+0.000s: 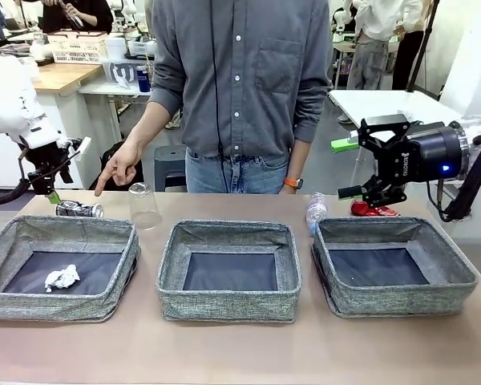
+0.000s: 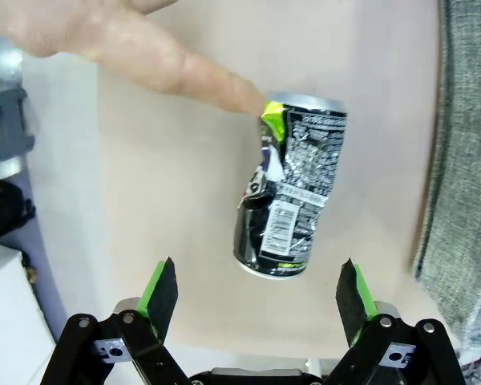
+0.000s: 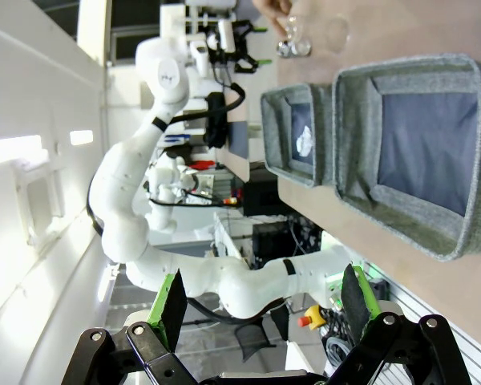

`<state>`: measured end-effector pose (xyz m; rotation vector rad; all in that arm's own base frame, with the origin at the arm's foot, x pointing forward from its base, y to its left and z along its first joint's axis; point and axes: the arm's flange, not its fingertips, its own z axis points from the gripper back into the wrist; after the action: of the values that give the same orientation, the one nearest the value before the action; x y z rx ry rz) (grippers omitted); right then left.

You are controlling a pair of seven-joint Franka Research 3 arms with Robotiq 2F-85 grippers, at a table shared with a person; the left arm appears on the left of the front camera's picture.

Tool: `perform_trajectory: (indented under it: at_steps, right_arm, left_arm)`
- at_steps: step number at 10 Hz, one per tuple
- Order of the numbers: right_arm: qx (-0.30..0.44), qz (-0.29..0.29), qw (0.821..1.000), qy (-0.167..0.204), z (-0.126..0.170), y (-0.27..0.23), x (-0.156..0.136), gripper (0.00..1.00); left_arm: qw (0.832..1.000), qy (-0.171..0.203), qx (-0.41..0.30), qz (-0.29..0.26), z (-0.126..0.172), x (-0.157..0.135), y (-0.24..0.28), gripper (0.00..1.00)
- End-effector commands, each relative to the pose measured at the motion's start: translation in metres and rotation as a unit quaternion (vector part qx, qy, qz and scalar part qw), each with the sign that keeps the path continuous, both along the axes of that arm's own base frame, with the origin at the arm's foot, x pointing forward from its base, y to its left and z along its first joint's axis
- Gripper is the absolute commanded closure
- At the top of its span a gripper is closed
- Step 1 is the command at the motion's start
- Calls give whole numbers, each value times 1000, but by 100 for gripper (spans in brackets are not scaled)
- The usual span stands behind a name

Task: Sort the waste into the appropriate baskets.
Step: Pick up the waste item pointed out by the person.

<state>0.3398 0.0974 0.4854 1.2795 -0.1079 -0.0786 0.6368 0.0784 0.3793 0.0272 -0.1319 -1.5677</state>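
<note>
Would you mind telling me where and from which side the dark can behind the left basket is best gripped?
Grip the dark can across its dented middle, coming down from above. It lies on its side, so its long flanks are free, and the open left hand looks down on it. I would avoid the end where the person's finger points.

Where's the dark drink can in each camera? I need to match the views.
Front view: dark drink can lies on the table, behind the left basket.
Left wrist view: can at centre, ahead of the left gripper.
Right wrist view: can small, near the top edge.
Shared landmark: that basket's grey wall beside it.
</note>
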Motion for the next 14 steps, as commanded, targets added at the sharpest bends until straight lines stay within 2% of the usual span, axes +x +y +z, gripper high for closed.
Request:
perform_trajectory:
  at_steps: [1,3,4,8,10,14]
  right_arm:
    - [14,-4,1000,4,4,2,1,0]
    - [14,-4,1000,4,4,2,1,0]
    - [14,-4,1000,4,4,2,1,0]
    - [14,-4,1000,4,4,2,1,0]
    - [14,-4,1000,4,4,2,1,0]
    - [14,-4,1000,4,4,2,1,0]
  left_arm:
    - [999,-31,14,-14,-4,7,6,0]
    - [998,-55,20,-30,-11,12,4,0]
    - [998,-55,16,-33,-14,14,3,0]
    - [999,3,-13,-35,-18,14,2,0]
    - [998,43,-17,-34,-24,17,0,0]
    - [998,36,-30,-51,-33,21,-5,0]
